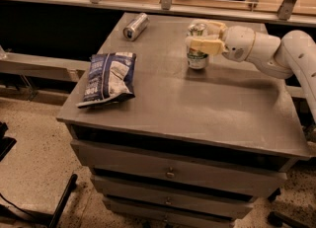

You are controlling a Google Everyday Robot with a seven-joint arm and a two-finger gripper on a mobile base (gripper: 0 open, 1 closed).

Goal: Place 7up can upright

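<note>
Setting the 7up can [197,60] upright, with the claw opening round it.
Well to the left of the 7up can lies a blue chip bag [108,76], and to its left and a little behind it a plain silver can [135,26] rests on its side; neither crowds the spot. The 7up can stands upright toward the back of the grey cabinet top [222,103], its base seemingly on the surface. To finish well, I judge the base should sit flat before the fingers part evenly and draw straight back, so no pad tips the can. The gripper [195,34] reaches in from the can's right, its pale fingers [205,45] loosely around the can's upper half, one in front and one behind.
</note>
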